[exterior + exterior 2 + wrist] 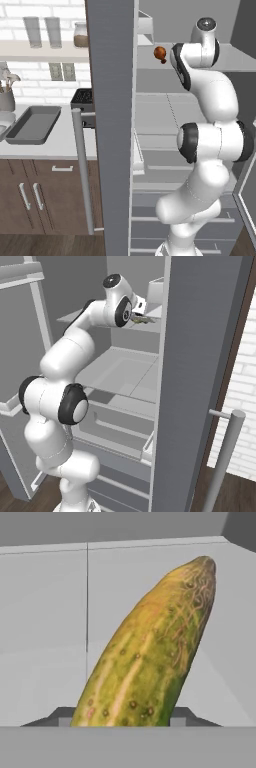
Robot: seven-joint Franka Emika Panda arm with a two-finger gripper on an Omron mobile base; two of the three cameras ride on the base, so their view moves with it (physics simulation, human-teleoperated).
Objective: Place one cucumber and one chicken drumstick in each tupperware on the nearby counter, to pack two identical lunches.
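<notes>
The open fridge (160, 125) has the white arm (210, 130) reaching onto its upper shelf (150, 323). Left of it, the counter (50, 142) carries a dark grey tray (32, 125). In the hand view the yellow-green cucumber (150, 657) fills the middle, its long axis running from 7 o'clock up to a tip at 1 o'clock. The gripper (120, 718) pinches its lower end. A reddish-brown drumstick (160, 53) lies on the shelf, bone toward 5 o'clock.

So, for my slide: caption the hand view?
Yellow-green cucumber close up between the fingers, against the grey fridge interior.
</notes>
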